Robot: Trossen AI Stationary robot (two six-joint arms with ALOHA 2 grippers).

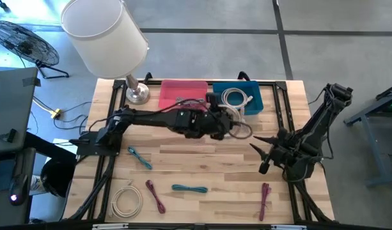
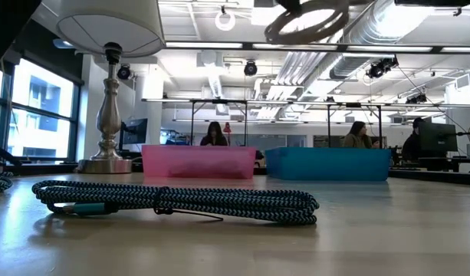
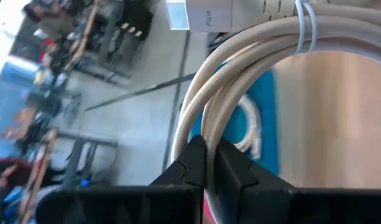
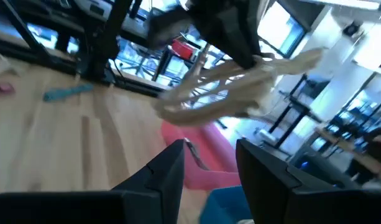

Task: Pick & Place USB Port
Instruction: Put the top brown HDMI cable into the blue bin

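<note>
The left pincer (image 3: 206,163) pinches a coiled beige cable (image 3: 240,74), fingers nearly together, holding it above the table (image 1: 221,169) beside the blue bin (image 1: 254,102). The right pincer (image 4: 209,163) waits spread, holding nothing.

Lamp (image 1: 109,38) crowds the pink bin (image 1: 183,93); blue bin (image 1: 254,102) unobstructed.

Overhead and table-level views share the pink bin (image 1: 183,93).
</note>
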